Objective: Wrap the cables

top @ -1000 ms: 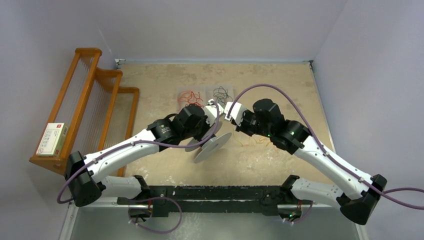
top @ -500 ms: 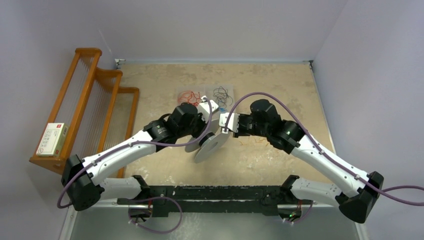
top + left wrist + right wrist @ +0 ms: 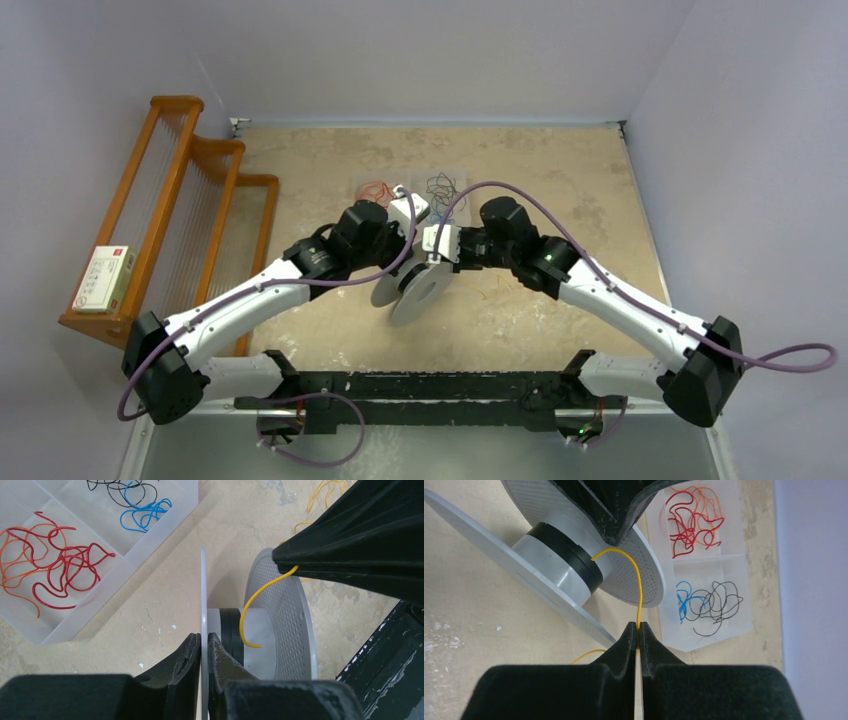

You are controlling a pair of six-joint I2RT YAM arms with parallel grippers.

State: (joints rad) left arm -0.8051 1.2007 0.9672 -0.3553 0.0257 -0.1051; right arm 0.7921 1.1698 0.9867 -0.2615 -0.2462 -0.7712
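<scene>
Centrally, the right gripper [image 3: 638, 628] has its jaws clenched on one yellow cable [image 3: 639, 587], whose free end curls toward the hub of the white spool [image 3: 559, 555]. The left gripper [image 3: 204, 641] jaws pinch the spool's thin flange, holding it tilted over the desk [image 3: 560, 170]. Step in hand: starting the first turn. Next, the strand likely needs leading round the hub, between the flanges. A compartment tray [image 3: 90, 605] sits on the far side; open desk lies right, where loose cables [image 3: 320, 491] wait.
</scene>
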